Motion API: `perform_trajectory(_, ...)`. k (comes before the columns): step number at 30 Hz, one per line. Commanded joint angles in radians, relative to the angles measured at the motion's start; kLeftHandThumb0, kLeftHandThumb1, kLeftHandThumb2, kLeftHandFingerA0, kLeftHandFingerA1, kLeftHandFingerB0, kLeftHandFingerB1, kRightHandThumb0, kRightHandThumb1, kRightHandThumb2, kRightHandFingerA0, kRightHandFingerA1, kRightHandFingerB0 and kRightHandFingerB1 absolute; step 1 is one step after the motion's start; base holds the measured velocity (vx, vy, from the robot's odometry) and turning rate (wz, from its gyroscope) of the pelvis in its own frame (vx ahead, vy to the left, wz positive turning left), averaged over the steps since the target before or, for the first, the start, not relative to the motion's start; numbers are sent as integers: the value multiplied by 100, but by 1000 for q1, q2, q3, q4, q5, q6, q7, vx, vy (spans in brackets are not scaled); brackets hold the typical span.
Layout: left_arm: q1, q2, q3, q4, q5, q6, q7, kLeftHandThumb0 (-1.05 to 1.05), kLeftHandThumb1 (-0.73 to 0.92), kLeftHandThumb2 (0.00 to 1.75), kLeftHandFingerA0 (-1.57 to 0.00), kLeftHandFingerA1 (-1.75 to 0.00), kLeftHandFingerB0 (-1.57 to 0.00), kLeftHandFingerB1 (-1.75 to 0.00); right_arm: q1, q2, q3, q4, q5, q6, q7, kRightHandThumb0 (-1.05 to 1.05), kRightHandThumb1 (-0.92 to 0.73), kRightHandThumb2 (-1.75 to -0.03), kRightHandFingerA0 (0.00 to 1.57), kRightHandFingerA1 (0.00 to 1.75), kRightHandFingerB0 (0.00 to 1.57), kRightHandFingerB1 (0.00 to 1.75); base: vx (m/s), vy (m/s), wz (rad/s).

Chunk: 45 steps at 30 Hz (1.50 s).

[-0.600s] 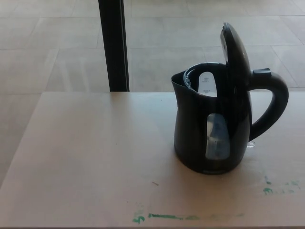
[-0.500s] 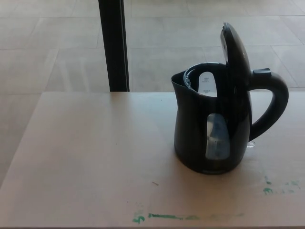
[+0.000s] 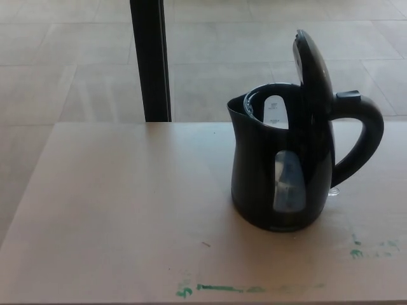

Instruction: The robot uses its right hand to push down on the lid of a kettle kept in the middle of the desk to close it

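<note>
On my head cam neither robot hand shows, left or right, so I can't tell how their fingers stand. Going left to right: the light wooden desk point(image 3: 114, 210) fills the near part of the view, and its far edge runs across about mid-height. Beyond that edge is a pale tiled floor point(image 3: 63, 63). A dark vertical post point(image 3: 151, 60) stands left of centre, rising from behind the desk's far edge out the top of the view. On the near edge of the desk I see a green paint smear point(image 3: 219, 289), left of the kettle and nearer to me. The black electric kettle point(image 3: 280, 184) stands upright on the desk, right of centre. Its spout points left, and a translucent water-level window point(image 3: 287, 181) faces me. The lid point(image 3: 313, 67) is open, hinged up almost vertical at the handle side, above the rim. Through the open mouth I can see the pale inside of the far wall. The handle point(image 3: 367, 140) loops out to the right, with a small release button at its top just beside the lid hinge. More green marks point(image 3: 372, 249) sit on the desk near the right edge, nearer than the handle.
</note>
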Motion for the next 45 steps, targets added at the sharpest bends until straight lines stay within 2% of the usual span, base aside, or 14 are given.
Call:
perform_trajectory(1, 7, 35, 1, 5, -24, 16, -20, -88, 92, 68, -47, -45, -38, -40, -147, -102, -15, -90, 99, 140, -43, -78, -56, -99, 61, 70, 30, 61, 0, 0, 0)
perform_trajectory(3, 8, 34, -5, 6, -19, 7, -15, -92, 81, 79, -47, -50, -37, -44, -198, -128, 23, -157, 62, 167, -75, -79, -58, -100, 63, 66, 37, 59, 0, 0, 0)
perform_trajectory(4, 7, 34, -4, 7, -21, 9, -13, -92, 81, 78, -46, -50, -37, -44, -219, -138, 38, -184, 54, 175, -77, -84, -75, -63, 67, 59, 46, 51, 0, 0, 0)
perform_trajectory(7, 19, 35, -8, 5, -20, 0, -15, -89, 92, 68, -49, -48, -45, -43, -288, -177, 82, -238, 54, 246, -72, -86, -71, -62, 71, 54, 55, 46, 0, 0, 0)
perform_trajectory(9, 17, 33, 3, 13, -32, 6, -16, -88, 72, 108, -42, -57, -38, -52, -360, -214, 164, -301, 8, 288, -73, -82, -75, -64, 63, 48, 52, 37, 0, 0, 0)
perform_trajectory(10, 17, 33, 5, 13, -35, 9, -18, -89, 91, 67, -49, -48, -43, -42, -378, -221, 182, -312, 18, 299, -55, -78, -77, -64, 57, 46, 47, 38, 0, 0, 0)
perform_trajectory(13, 19, 31, 16, 6, -48, 18, -24, -91, 80, 78, -45, -50, -37, -44, -419, -269, 302, -389, -40, 334, -5, -65, -89, -67, 43, 44, 35, 38, 0, 0, 0)
perform_trajectory(16, 30, 29, 19, 5, -49, 15, -27, -88, 90, 67, -46, -47, -35, -40, -515, -257, 379, -393, -42, 366, -21, -55, -89, -67, 40, 45, 39, 41, 0, 0, 0)
perform_trajectory(22, 22, 30, 7, 17, -35, -2, -14, -87, 91, 68, -53, -48, -44, -41, -661, -212, 530, -345, -93, 304, -2, -66, -83, -65, 50, 50, 45, 44, 0, 0, 0)
perform_trajectory(23, 24, 33, 6, 11, -38, 6, -18, -93, 78, 80, -48, -51, -40, -44, -683, -199, 567, -357, -117, 319, -19, -70, -82, -65, 54, 52, 49, 43, 0, 0, 0)
perform_trajectory(25, 27, 34, 5, 10, -41, 7, -22, -87, 92, 68, -50, -47, -39, -40, -716, -187, 619, -360, -150, 338, -34, -69, -83, -65, 55, 51, 49, 44, 0, 0, 0)
perform_trajectory(43, 31, 32, 7, 5, -64, 18, -19, -85, 92, 68, -48, -47, -40, -41, -883, -88, 907, -162, -340, 249, 36, -70, -82, -64, 53, 58, 51, 45, -1, 0, 0)
perform_trajectory(44, 30, 33, -10, 8, -44, 7, -5, -83, 73, 110, -43, -56, -37, -52, -902, -92, 917, -136, -354, 236, 40, -71, -82, -65, 53, 56, 51, 45, 0, 0, 0)
perform_trajectory(45, 38, 34, -16, 11, -38, 0, -8, -86, 92, 70, -50, -46, -41, -41, -915, -91, 925, -117, -365, 233, 40, -72, -82, -65, 54, 57, 52, 45, 0, 0, 0)
